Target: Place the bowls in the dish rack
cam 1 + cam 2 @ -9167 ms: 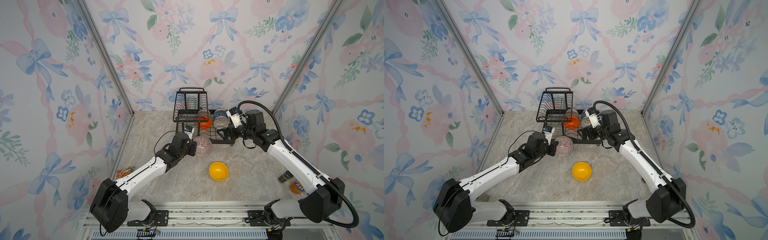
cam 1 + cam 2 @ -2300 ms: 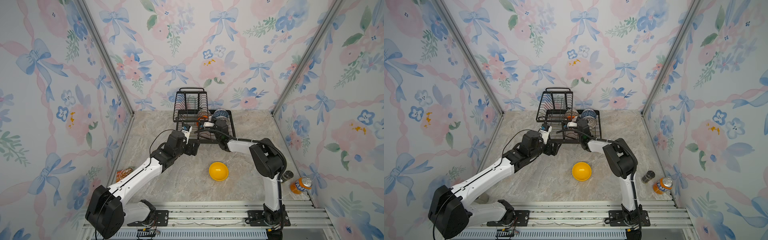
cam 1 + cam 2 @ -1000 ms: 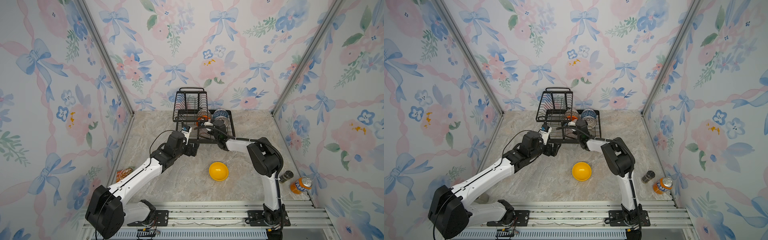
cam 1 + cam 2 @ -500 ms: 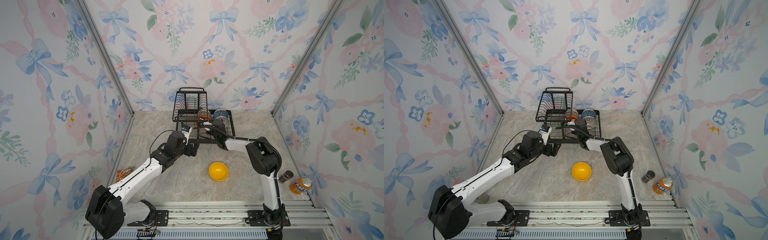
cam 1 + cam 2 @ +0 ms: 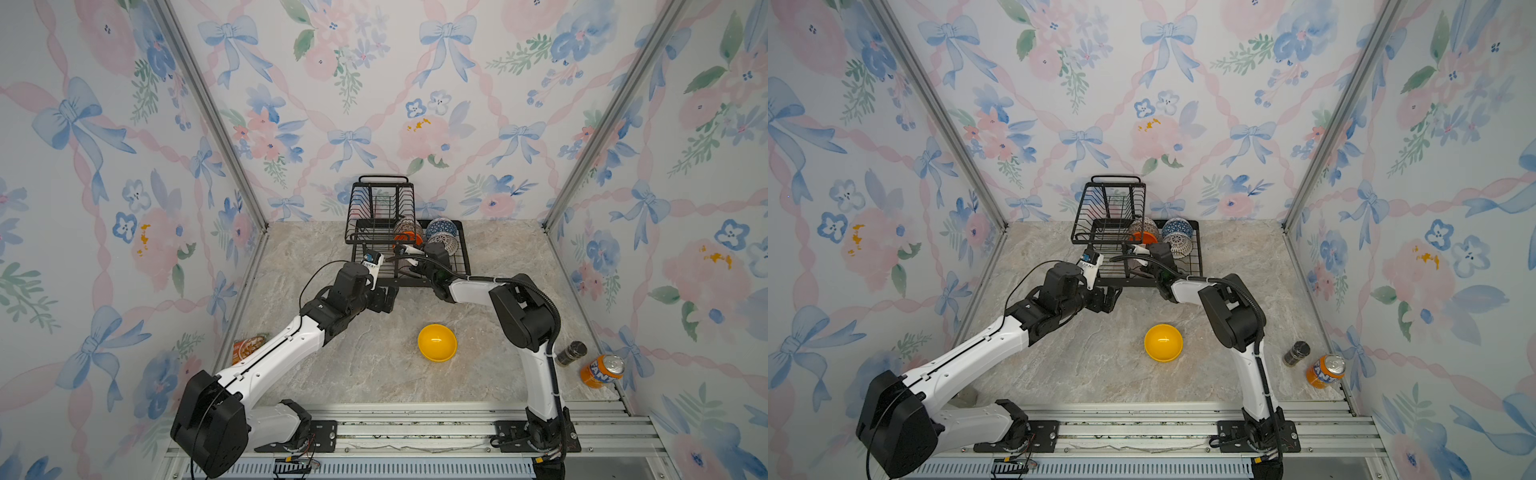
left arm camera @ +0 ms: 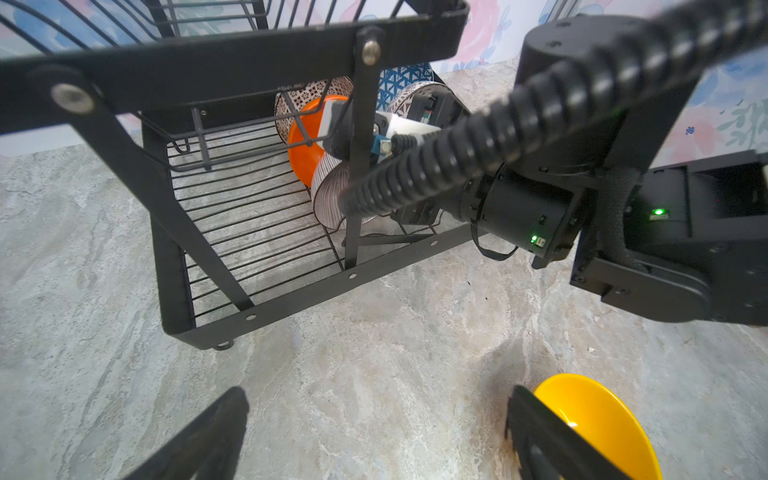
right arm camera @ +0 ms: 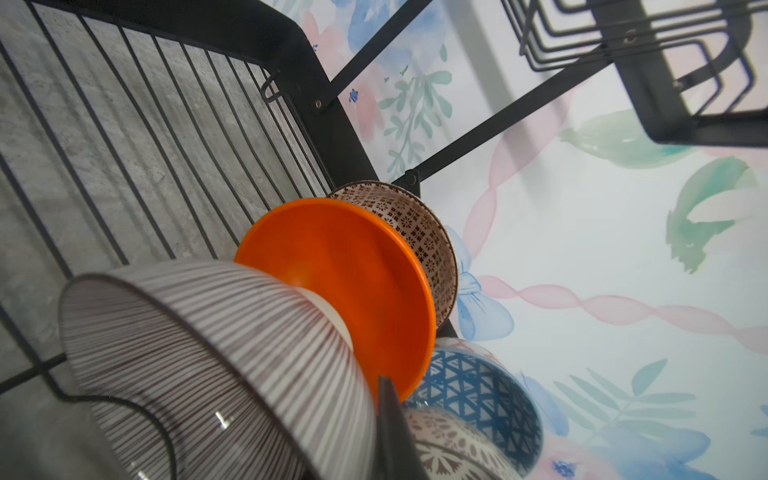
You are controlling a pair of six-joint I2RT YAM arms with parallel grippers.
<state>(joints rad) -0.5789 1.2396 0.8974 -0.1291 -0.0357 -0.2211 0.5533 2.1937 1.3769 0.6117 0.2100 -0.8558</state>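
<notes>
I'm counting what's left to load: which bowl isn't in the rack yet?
The yellow bowl: the only one lying on the table, in front of the rack rather than inside it.

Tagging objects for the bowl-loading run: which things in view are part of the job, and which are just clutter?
Job: dish rack; yellow bowl on the table; in the rack, orange bowl, striped bowl, brown patterned bowl, blue bowl, white patterned bowl.
Clutter: soda can, small dark jar, orange packet by the left wall.
</notes>
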